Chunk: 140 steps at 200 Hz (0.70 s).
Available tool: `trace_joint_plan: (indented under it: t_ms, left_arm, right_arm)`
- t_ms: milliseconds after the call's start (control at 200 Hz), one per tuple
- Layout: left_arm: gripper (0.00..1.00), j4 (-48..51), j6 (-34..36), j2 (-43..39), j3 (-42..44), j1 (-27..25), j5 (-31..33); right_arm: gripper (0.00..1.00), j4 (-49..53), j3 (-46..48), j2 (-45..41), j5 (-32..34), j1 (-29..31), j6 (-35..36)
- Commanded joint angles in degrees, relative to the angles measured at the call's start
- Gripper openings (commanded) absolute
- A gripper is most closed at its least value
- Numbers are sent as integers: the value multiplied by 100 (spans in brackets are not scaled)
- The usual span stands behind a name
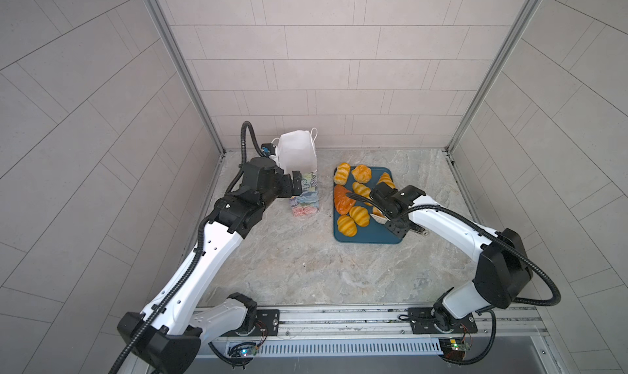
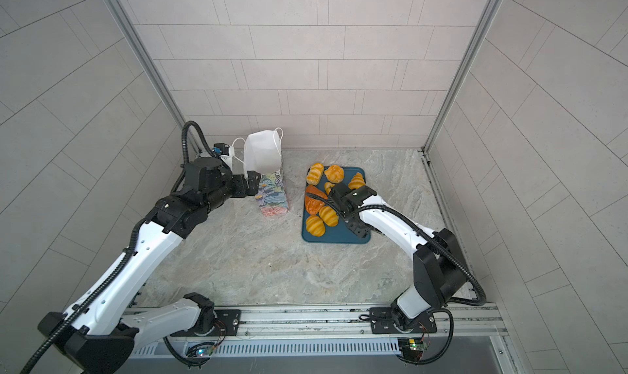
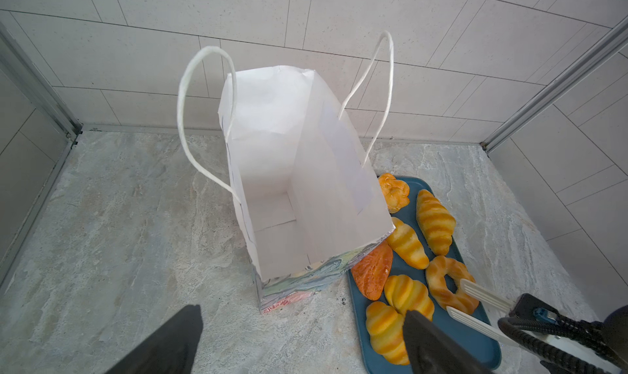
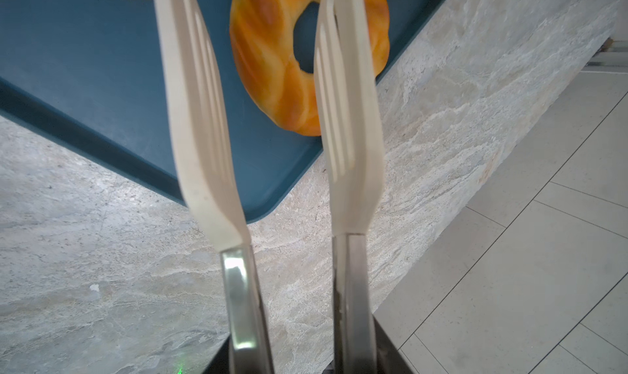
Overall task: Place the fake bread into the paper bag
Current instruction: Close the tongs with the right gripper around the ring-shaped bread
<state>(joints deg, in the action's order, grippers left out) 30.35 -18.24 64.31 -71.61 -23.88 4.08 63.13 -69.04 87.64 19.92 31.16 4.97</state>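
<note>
The right claw (image 1: 398, 226) is closed on the metal handles of a pair of white slotted tongs (image 4: 200, 134), so it works the bread through them instead of touching it directly. The two blades stand apart with most of the ring doughnut (image 4: 268, 59) between them. Whether either blade presses on it yet I cannot tell, but it looks like a grip being lined up, not one already made. The left claw (image 1: 296, 182) is spread wide and holds nothing. It hangs close beside the upper part of the paper bag (image 3: 336, 185), probably to steady a tall, light bag that a dropped pastry could tip. The bag stands upright on the counter (image 1: 306, 253) just beside the teal tray (image 4: 85, 66), which keeps the carry short. Its mouth gapes, its cord handles (image 3: 185, 117) are splayed outward clear of the opening, and its white lining is bare down to the bottom. All the fake bread (image 1: 346, 225) I can see, including the darker orange piece (image 1: 344, 199), lies on the tray, so by my reading none has gone in yet.
</note>
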Motion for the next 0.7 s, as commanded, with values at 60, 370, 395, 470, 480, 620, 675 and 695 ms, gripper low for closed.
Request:
trace_joint_plan:
  t_ms: [60, 370, 395, 470, 480, 620, 675, 695]
  left_arm:
    - [100, -47, -39, -108, 68, 36, -34]
    - [100, -47, -44, -189, 167, 50, -9]
    - [100, -47, -50, -186, 168, 50, -19]
    - [100, -53, -53, -171, 172, 57, -36]
    - [100, -55, -49, -166, 169, 58, -42]
    - [100, -86, -83, -140, 175, 70, -80]
    - [100, -97, -93, -140, 188, 69, -91]
    - [100, -94, -97, -134, 191, 72, -95]
  right_arm:
    - [46, 111, 87, 117, 263, -24, -56]
    - [44, -87, -2, 319, 326, -28, 97]
    - [44, -95, -13, 336, 342, -14, 114]
    - [44, -112, -22, 376, 372, -11, 161]
    - [44, -123, -18, 377, 372, -8, 175]
    - [44, -147, -7, 429, 414, 21, 257]
    - [44, -177, 8, 434, 422, 16, 281]
    - [44, -186, 13, 438, 437, 25, 293]
